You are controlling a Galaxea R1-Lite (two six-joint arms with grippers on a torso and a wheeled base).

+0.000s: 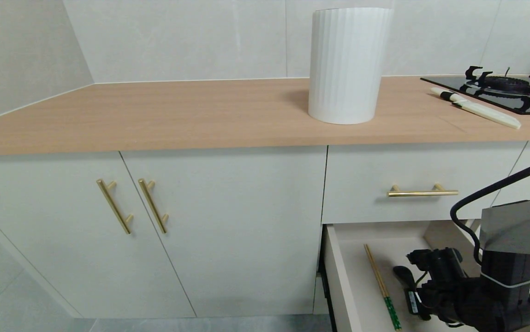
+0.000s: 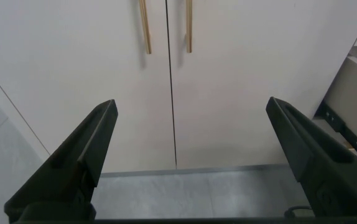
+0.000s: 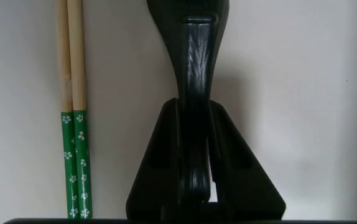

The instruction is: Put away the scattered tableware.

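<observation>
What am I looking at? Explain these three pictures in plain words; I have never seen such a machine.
This is a two-armed robot tidying a kitchen. The wide picture comes from a camera on its head, looking down at a wooden counter and the cupboard doors under it. On the counter stands a white ribbed container, and a white knife lies beside the stove. Below, a drawer is open, with a pair of chopsticks lying inside. The other two pictures come from cameras on the robot's wrists. The right gripper is down in the drawer, shut on a black spoon, next to the chopsticks. The left gripper is open and holds nothing; it faces the cupboard doors.
</observation>
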